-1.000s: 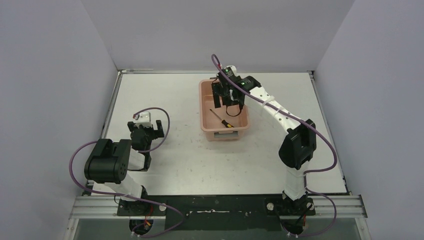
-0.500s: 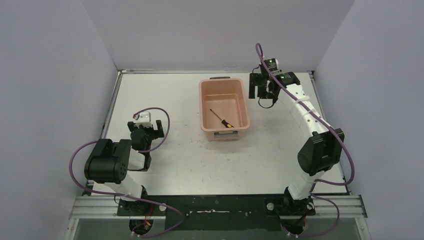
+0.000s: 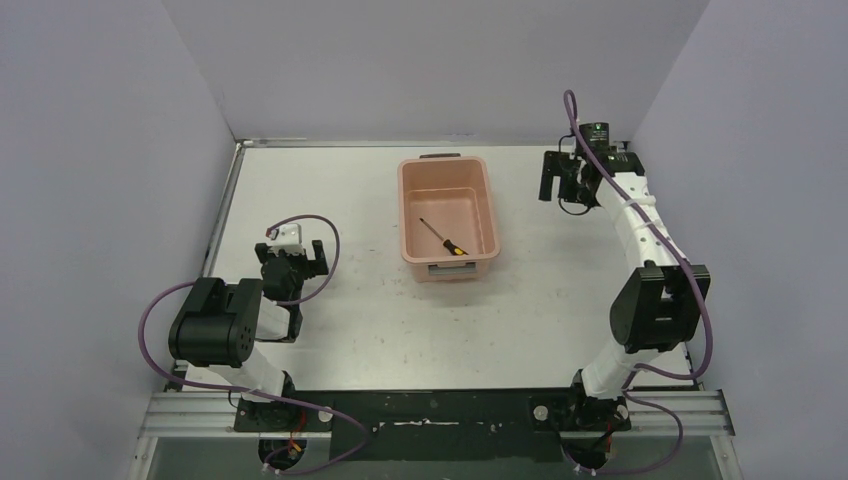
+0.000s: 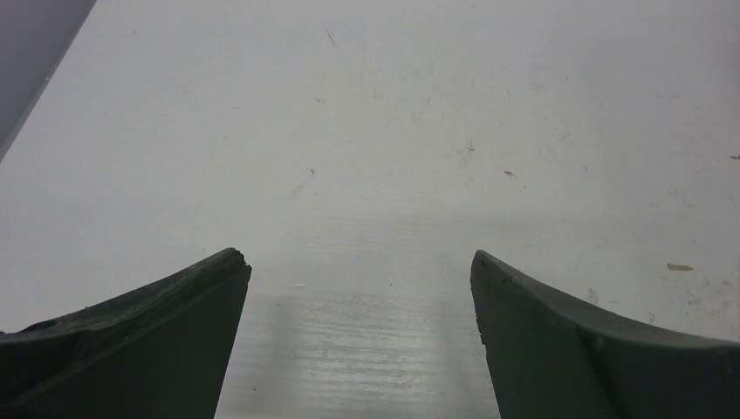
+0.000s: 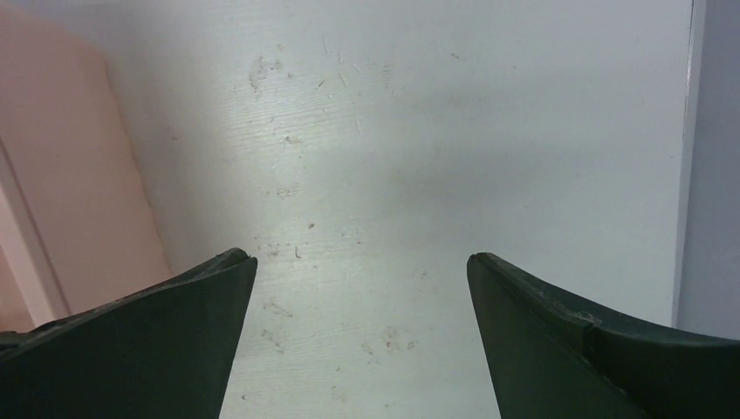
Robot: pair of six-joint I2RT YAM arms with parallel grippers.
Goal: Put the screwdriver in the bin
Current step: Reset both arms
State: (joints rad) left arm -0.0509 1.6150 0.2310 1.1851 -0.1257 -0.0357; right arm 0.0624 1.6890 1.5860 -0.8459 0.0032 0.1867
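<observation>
The salmon-pink bin (image 3: 408, 215) stands at the table's middle back. The small screwdriver (image 3: 441, 238), thin dark shaft and yellow-and-black handle, lies on the bin's floor, handle toward the near end. My right gripper (image 3: 564, 190) is open and empty, above the table to the right of the bin; its wrist view shows bare table between the fingertips (image 5: 359, 258) and the bin's outer wall (image 5: 61, 175) at the left. My left gripper (image 3: 295, 262) is open and empty, low over the table at the left, bare table between its fingertips (image 4: 358, 256).
Grey walls close in the table on the left, back and right. The table's right edge strip (image 5: 685, 157) shows in the right wrist view. The arm bases sit on a metal rail (image 3: 440, 412) at the near edge.
My right gripper has moved out of the bin and swung right, toward the table's back right. The screwdriver stays lying in the bin. The left arm has not moved.
</observation>
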